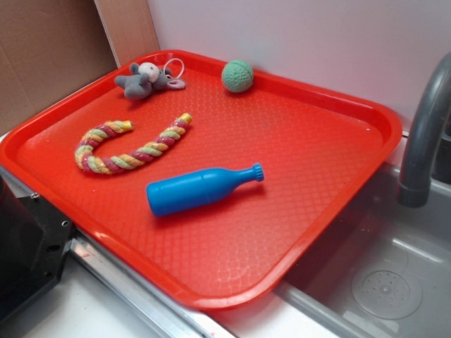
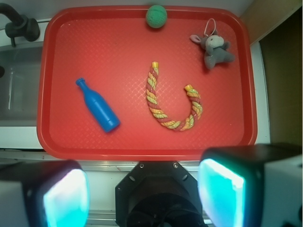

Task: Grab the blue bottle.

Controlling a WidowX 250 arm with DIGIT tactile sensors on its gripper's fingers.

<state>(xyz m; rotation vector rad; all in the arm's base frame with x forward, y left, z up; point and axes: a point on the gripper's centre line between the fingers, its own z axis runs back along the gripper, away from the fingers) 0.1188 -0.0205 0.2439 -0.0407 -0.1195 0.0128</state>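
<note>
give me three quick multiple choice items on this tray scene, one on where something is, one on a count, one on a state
1. Where is the green ball?
A. at the tray's rim by the wall
B. touching the blue bottle
C. in the sink

2. How many things lie on the red tray?
A. two
B. four
C. six

3. How is the blue bottle placed?
A. upright
B. on its side
C. held in the tool

Answers: 1 A, it sits at the rim nearest the white wall. 2 B: ball, bottle, rope toy, grey plush animal. 3 B, it lies flat; the tool is open, off the tray.
</note>
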